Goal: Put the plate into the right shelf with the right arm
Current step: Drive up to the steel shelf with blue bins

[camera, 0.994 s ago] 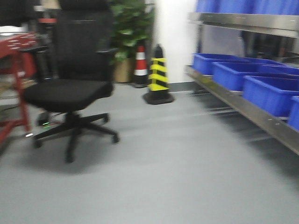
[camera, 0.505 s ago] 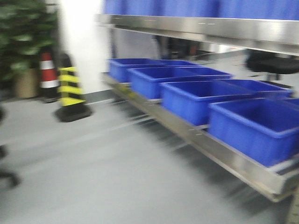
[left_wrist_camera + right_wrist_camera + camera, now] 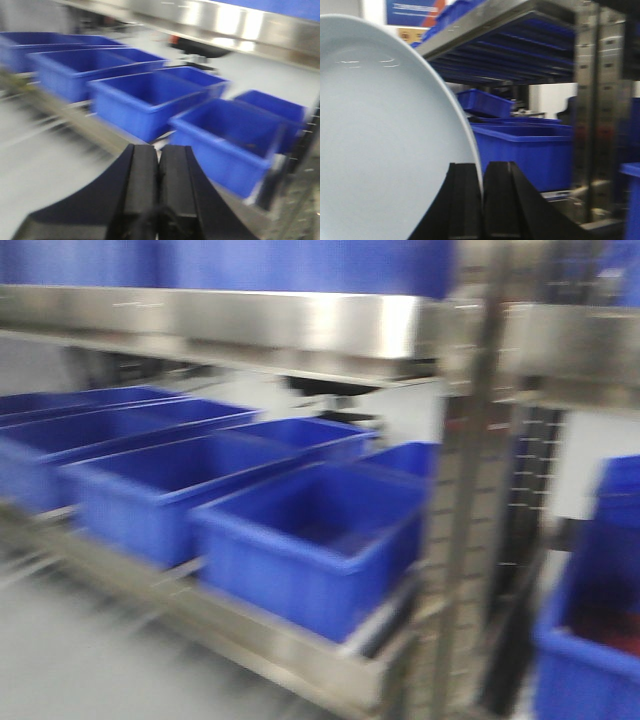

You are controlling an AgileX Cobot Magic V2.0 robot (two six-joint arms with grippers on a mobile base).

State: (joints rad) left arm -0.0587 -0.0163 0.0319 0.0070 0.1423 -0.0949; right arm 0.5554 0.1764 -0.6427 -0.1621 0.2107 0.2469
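Front view has swung since the earlier frames: chair, plant and striped cones gone from sight; the right shelf (image 3: 300, 335) now fills the frame, its blue bins (image 3: 310, 540) close in, a perforated upright (image 3: 470, 540) at about 3 o'clock. Heavy motion blur in all views.

Step in hand, as judged: transit toward the shelf with the plate carried; placing not yet begun.

Right gripper (image 3: 481, 200): fingers (image 3: 462, 205) drawn nearly together, pinching the rim of the plate (image 3: 385, 130). Plate stands on edge, white face filling the wrist view from 6 to 10 o'clock, clear of the shelf. Shelf rails (image 3: 485, 30) run from 12 toward 2 o'clock; a bin (image 3: 525, 150) sits at 3 o'clock behind the plate edge.

Left gripper (image 3: 159, 185): fingers pressed together, nothing between them. Bins (image 3: 145, 100) at 12 o'clock ahead of it.

Next move, as judged: settle the base, then reach the right arm in between rail and bins, tilting the plate toward flat before releasing. Which level or bin is the target, cannot tell.
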